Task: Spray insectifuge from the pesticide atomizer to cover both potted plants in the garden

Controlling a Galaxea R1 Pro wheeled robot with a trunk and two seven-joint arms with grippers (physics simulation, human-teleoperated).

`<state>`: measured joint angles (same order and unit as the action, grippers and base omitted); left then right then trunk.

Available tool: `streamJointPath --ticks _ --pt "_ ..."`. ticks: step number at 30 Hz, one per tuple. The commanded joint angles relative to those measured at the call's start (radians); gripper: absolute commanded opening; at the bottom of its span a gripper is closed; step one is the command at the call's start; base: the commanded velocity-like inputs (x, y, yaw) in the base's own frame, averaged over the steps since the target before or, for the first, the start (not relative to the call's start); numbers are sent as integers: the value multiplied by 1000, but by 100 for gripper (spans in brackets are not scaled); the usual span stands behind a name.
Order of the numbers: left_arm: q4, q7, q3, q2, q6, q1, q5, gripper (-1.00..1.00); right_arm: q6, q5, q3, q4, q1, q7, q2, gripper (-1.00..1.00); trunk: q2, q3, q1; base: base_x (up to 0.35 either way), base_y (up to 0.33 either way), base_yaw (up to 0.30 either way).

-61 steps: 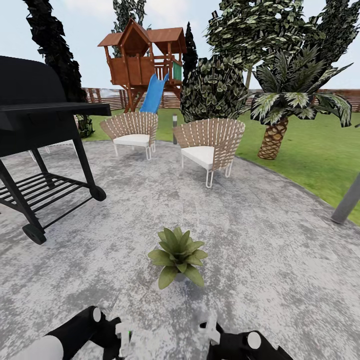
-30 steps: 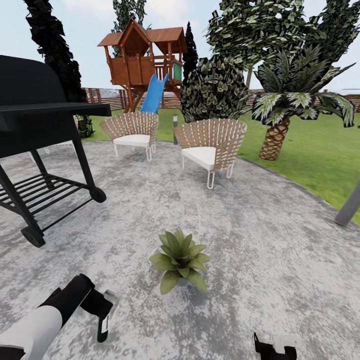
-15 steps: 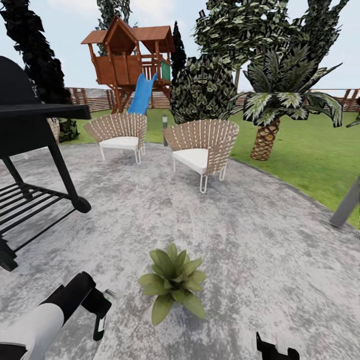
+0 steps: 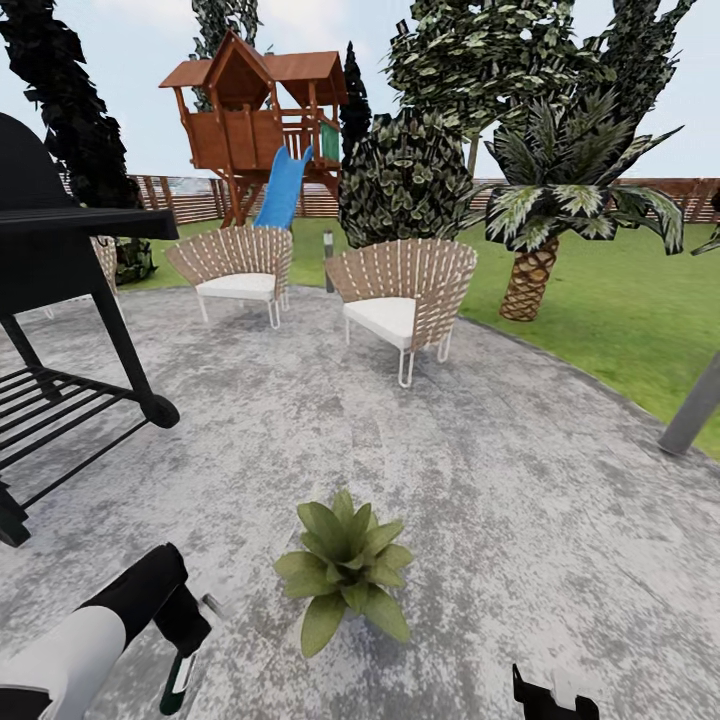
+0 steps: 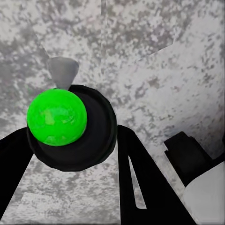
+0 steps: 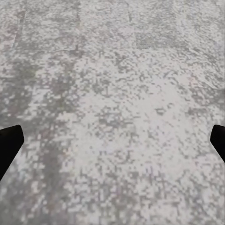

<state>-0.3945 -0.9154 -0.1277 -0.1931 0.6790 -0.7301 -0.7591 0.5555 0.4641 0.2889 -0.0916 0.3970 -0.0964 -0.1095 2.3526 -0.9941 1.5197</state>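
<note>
Left end effector (image 4: pixel 185 655) grips the pesticide atomizer (image 5: pixel 63 124) — right end effector's fingers (image 6: pixel 9 145) spread apart.

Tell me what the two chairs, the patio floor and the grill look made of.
The two chairs: woven tan wicker or rope shells, thin white metal-looking legs, white cushions. The patio floor: mottled grey stone or concrete, matte, with faint slab seams. The grill: black, smooth, probably painted metal, with a slatted lower shelf and dark wheels.

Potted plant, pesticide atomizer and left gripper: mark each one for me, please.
potted plant (image 4: pixel 344 567), head view, centre of the leaf rosette.
pesticide atomizer (image 5: pixel 57 117), left wrist view, bright green round end facing the camera.
left gripper (image 4: pixel 187 650), head view, between the dark fingers holding the bottle.
</note>
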Motion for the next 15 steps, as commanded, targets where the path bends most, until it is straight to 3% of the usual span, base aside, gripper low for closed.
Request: streamJointPath --ticks 1,6,10,15 --pt "-3 -10 -1 0 4 0 -8 -100 1 4 9 0 0 -6 -1 100 0 -1 0 0 0 -138" --pt "-21 -11 1 1 4 0 -8 -100 1 4 9 0 0 -6 -1 100 0 -1 0 54 196 -220" --pt "-23 -11 0 4 4 0 -8 -100 2 4 8 -2 0 -6 -1 100 0 -1 0 173 264 -25" --pt "-23 -8 0 2 2 8 -8 -100 3 4 8 -3 0 -6 1 100 0 -1 0 1 1 0"
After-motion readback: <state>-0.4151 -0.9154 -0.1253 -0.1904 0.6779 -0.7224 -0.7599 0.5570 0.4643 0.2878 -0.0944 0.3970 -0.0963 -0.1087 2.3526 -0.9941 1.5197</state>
